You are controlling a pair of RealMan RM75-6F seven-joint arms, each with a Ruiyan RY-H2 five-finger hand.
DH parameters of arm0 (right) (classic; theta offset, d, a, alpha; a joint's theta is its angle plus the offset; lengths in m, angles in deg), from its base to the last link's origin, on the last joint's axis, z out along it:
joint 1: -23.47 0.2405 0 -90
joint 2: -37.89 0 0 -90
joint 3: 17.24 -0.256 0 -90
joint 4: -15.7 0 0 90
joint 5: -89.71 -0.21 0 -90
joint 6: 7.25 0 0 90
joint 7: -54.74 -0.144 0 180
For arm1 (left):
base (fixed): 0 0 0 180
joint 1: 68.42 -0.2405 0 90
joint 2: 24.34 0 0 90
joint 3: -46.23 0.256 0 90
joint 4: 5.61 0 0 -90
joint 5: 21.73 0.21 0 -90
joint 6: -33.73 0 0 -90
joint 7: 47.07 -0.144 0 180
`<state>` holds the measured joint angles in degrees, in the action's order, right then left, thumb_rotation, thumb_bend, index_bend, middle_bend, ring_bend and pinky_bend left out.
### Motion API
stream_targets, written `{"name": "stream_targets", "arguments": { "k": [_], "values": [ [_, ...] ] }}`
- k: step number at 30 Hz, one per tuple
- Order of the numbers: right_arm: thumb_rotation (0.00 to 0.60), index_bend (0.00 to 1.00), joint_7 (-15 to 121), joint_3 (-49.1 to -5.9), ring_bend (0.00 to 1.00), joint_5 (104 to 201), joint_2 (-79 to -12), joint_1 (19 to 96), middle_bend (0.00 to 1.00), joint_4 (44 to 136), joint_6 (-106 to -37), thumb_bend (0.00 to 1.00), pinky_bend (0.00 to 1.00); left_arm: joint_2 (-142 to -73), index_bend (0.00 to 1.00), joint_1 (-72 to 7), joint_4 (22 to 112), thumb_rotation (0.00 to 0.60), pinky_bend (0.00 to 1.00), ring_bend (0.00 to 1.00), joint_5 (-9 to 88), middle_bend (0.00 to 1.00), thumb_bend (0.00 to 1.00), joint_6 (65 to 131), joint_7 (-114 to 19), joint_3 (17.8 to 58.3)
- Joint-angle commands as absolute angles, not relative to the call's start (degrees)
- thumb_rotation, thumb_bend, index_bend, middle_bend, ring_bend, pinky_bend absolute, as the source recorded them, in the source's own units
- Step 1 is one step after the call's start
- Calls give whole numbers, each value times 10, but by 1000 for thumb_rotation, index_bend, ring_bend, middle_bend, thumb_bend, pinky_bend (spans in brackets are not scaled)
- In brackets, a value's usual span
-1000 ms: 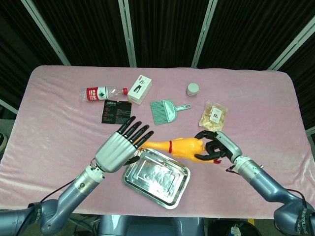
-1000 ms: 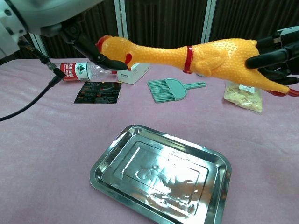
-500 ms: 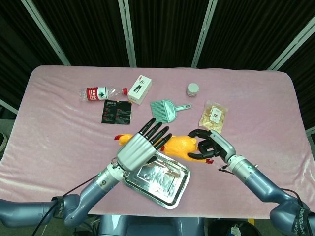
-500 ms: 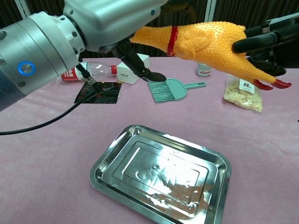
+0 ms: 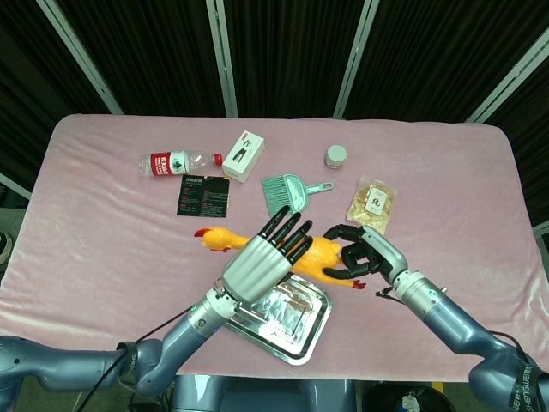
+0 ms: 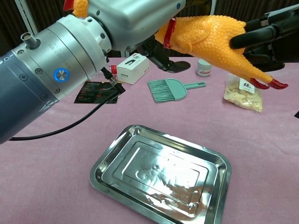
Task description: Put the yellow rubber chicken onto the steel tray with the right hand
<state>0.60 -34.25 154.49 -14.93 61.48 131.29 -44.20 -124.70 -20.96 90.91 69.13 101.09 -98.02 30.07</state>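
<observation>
My left hand (image 5: 262,263) hovers flat, fingers spread, holding nothing, over the steel tray (image 6: 107,164). Just right of it, my right hand (image 5: 362,257) grips the yellow rubber chicken (image 5: 322,255) aloft. I fear collision when lowering.

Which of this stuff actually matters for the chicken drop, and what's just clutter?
Job:
yellow rubber chicken
steel tray
right hand, holding the chicken

Clutter:
water bottle
white box
black card
teal dustpan brush
small jar
snack bag
</observation>
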Motion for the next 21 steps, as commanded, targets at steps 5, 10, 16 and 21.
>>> {"name": "stream_targets", "arguments": {
  "k": [5,10,16,21],
  "values": [
    [600,1000,10,-347,780,1546,-148,608,785,1314,-438,560,871,-1257,393,-208,898,600,153,138,694,226,265,1022,-975,306],
    [600,1000,10,-351,780,1546,-151,606,785,1313,-434,560,871,-1260,440,-209,890,600,153,138,695,241,302,1030,-970,309],
    [600,1000,8,-358,781,1547,-152,603,785,1316,-430,560,871,-1267,497,-208,872,600,153,149,705,270,365,1041,-959,312],
    [600,1000,12,-361,782,1544,-154,601,789,1318,-428,560,871,-1274,596,-206,861,600,153,151,710,309,444,1049,-943,312]
  ]
}}
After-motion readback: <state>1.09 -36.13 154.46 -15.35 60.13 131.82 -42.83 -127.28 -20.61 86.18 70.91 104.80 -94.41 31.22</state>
